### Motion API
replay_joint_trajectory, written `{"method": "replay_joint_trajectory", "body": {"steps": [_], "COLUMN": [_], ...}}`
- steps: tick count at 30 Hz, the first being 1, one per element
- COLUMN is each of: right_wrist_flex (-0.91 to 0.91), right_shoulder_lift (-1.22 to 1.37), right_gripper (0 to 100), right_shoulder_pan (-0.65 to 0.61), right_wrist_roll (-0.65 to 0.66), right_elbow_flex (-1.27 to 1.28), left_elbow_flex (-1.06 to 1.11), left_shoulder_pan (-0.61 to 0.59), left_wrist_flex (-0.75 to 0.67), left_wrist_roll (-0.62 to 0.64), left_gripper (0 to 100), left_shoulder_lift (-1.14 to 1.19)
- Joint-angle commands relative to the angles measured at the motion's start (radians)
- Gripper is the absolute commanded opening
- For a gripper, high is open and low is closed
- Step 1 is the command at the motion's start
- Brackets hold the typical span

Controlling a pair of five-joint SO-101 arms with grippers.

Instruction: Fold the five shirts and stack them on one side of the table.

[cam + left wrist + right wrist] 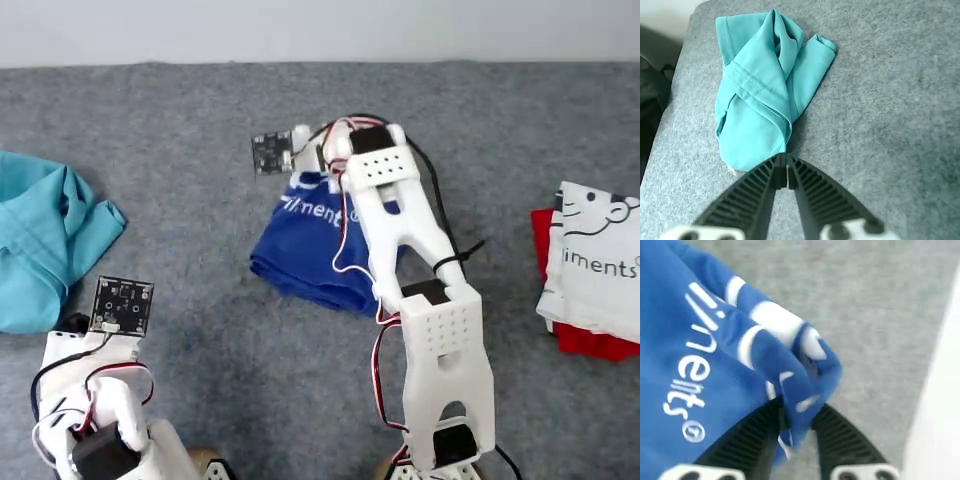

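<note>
- Right gripper [795,412]: black ribbed fingers [837,437] closed on a bunched edge of the blue shirt [715,340]. The cloth is pinched between them, so they stand a sliver apart.
- Left gripper [786,167]: fingers meet tip to tip with nothing between them. It hovers over the bare grey desk [880,125], just beside the teal shirt [760,95].
- Blue shirt: middle of the desk, toward the far edge. It is folded into a compact packet with white lettering uppermost.
- Teal shirt: left edge of the desk, crumpled and not yet folded.
- White shirt [595,265]: folded, lying on a folded red shirt [590,340] at the right edge of the desk.
- Handling, as judged: light, limp knit cloth that sags and drags on the felt-like desk cover. A pinch at one point will probably lift a single layer and let the fold spill. Best taken at a hem corner or through the full folded thickness.
- Hard to make out: the high view cuts off the stack and the teal shirt at its sides. The right arm covers part of the blue packet. How many layers the pinch holds cannot be told.
</note>
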Motion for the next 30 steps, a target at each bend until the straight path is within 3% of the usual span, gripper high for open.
{"method": "replay_joint_trajectory", "body": {"steps": [1, 8, 15, 20, 24, 30], "right_wrist_flex": [0.085, 0.309, 0.518, 0.664, 0.685, 0.687], "right_shoulder_lift": [-0.016, -0.019, -0.013, -0.019, -0.022, -0.077], "right_gripper": [16.5, 16.3, 17.6, 27.2, 27.7, 28.0], "right_shoulder_pan": [0.013, -0.002, 0.001, -0.004, -0.001, -0.018], "right_wrist_roll": [-0.17, -0.425, -0.941, -1.206, -1.392, -1.562], "right_elbow_flex": [-0.169, -0.301, -0.396, -0.44, -0.446, -0.365], "left_elbow_flex": [-0.007, -0.005, -0.005, -0.004, -0.004, -0.004], "left_shoulder_pan": [0.005, 0.009, 0.006, 0.006, 0.005, 0.005], "left_wrist_flex": [-0.006, -0.006, -0.002, -0.002, 0.0, -0.006], "left_wrist_roll": [-0.012, -0.012, -0.031, -0.091, -0.091, -0.091], "left_gripper": [1, 1, 1, 1, 1, 1], "left_shoulder_lift": [-0.006, -0.006, -0.006, -0.006, -0.006, -0.006]}}
